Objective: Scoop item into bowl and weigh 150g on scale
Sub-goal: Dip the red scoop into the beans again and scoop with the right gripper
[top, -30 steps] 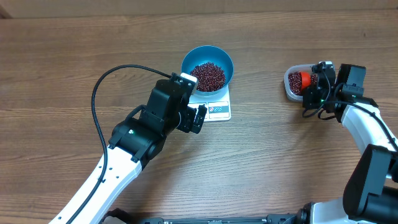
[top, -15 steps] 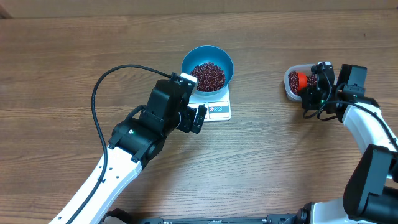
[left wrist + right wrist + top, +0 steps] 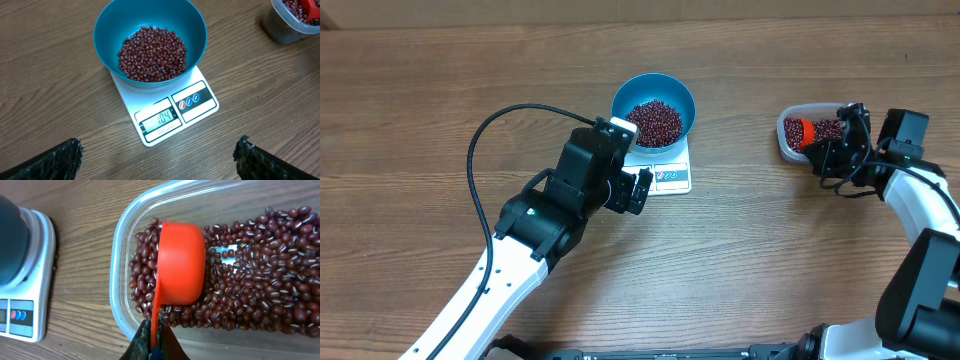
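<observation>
While the bowl (image 3: 106,30) sits on the scale (image 3: 202,96) holding a heap of beans (image 3: 151,53), display reading 104, left gripper (image 3: 158,163) hangs near the scale's front edge, jaws spread wide, empty. Right gripper (image 3: 152,346) pinches the scoop (image 3: 181,262) by its handle; cup rests among beans in the clear tub (image 3: 119,255).

My right gripper (image 3: 823,147), clamped on the scoop (image 3: 798,131), has drawn back to the right across the tub (image 3: 783,143), uncovering beans (image 3: 830,128) formerly hidden right of the scoop.
</observation>
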Controlling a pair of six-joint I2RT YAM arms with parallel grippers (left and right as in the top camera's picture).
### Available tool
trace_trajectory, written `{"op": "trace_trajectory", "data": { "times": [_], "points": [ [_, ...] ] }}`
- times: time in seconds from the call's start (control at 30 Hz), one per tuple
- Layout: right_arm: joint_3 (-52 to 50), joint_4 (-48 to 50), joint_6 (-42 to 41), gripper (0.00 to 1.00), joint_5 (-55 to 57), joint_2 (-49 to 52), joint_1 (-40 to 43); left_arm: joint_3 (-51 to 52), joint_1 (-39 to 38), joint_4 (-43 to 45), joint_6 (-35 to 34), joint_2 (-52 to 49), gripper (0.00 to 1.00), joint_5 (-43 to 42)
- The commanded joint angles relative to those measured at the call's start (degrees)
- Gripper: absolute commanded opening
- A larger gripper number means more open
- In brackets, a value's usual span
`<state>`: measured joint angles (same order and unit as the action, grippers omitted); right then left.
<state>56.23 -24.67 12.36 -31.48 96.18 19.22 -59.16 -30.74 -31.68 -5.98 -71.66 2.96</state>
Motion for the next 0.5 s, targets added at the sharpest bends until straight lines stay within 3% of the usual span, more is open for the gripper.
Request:
{"op": "trace_trajectory", "data": {
  "times": [0.0, 0.47],
  "points": [
    [-0.7, -1.1, -3.1, 0.04, -1.7, 2.3, 0.1, 0.0, 0.0, 0.2, 0.7, -0.2, 1.00, -0.7],
    [-0.7, 0.2, -9.9, 0.04, -1.9, 2.9, 0.2, 0.0, 0.0, 0.2, 0.7, -0.2, 1.00, -0.7]
  ]
}}
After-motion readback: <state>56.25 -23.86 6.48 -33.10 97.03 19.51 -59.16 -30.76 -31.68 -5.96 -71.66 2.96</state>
